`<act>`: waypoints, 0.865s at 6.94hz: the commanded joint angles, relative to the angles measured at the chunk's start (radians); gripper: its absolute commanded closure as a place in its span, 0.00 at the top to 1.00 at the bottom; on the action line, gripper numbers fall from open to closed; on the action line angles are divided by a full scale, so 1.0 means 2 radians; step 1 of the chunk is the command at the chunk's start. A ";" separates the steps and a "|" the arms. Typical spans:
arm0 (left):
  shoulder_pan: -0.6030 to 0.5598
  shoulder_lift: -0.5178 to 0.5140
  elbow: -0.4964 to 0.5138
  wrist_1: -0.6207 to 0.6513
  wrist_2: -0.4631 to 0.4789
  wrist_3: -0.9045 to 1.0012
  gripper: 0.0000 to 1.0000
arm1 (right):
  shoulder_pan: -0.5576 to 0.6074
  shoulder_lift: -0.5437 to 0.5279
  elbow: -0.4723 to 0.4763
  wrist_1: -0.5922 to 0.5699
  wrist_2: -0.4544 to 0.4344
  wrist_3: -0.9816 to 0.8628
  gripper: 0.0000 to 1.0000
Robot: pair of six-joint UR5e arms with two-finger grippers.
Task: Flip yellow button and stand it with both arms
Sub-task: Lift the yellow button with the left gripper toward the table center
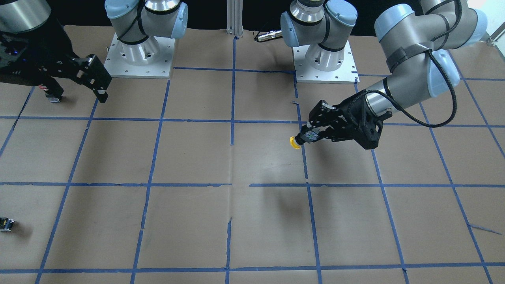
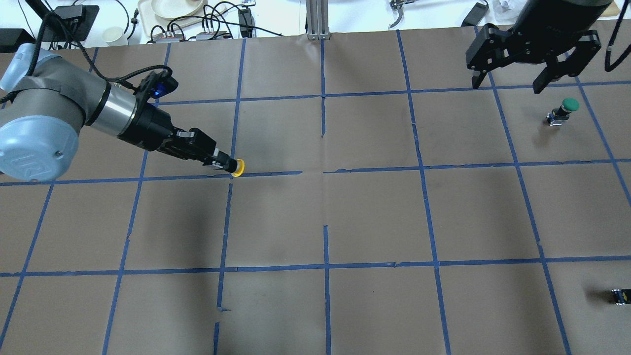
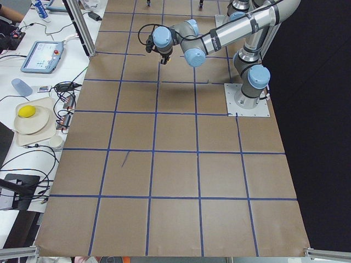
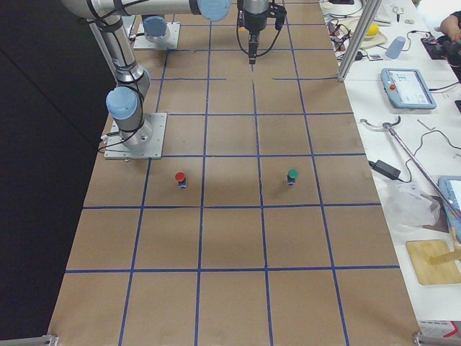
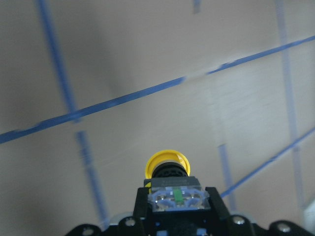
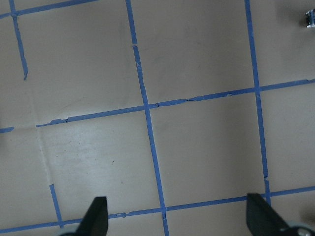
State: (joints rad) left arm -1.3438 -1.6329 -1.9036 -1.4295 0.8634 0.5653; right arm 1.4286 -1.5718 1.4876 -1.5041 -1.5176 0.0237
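My left gripper (image 2: 217, 161) is shut on the yellow button (image 2: 237, 167) and holds it above the table, lying sideways with its yellow cap pointing away from the fingers. It shows in the front view (image 1: 294, 142) at my left gripper (image 1: 309, 136) and in the left wrist view (image 5: 167, 166), cap forward, body between the fingers. My right gripper (image 2: 508, 81) is open and empty, high over the far right of the table; its fingertips (image 6: 98, 216) show in the right wrist view.
A green-capped button (image 2: 564, 110) stands under my right gripper's side of the table. A red-capped button (image 4: 180, 179) stands nearer the right base. Blue tape lines grid the brown table.
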 commanded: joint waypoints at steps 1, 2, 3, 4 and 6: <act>-0.032 0.011 -0.002 -0.023 -0.163 -0.025 0.13 | -0.035 -0.001 -0.003 0.035 0.056 -0.001 0.99; -0.070 0.029 -0.002 -0.018 -0.221 -0.074 0.12 | -0.045 -0.001 -0.002 0.070 0.091 0.003 0.99; -0.084 0.036 -0.005 -0.017 -0.269 -0.086 0.11 | -0.070 0.000 -0.002 0.119 0.162 0.005 0.99; -0.088 0.036 -0.005 -0.018 -0.306 -0.096 0.11 | -0.113 -0.001 0.000 0.185 0.243 0.004 0.99; -0.090 0.030 -0.007 -0.017 -0.337 -0.128 0.10 | -0.149 -0.002 0.000 0.287 0.369 0.004 0.99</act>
State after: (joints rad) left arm -1.5188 -1.5663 -1.9155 -1.4639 0.2270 0.3386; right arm 1.1687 -1.5740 1.4873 -1.0548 -0.9302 0.0314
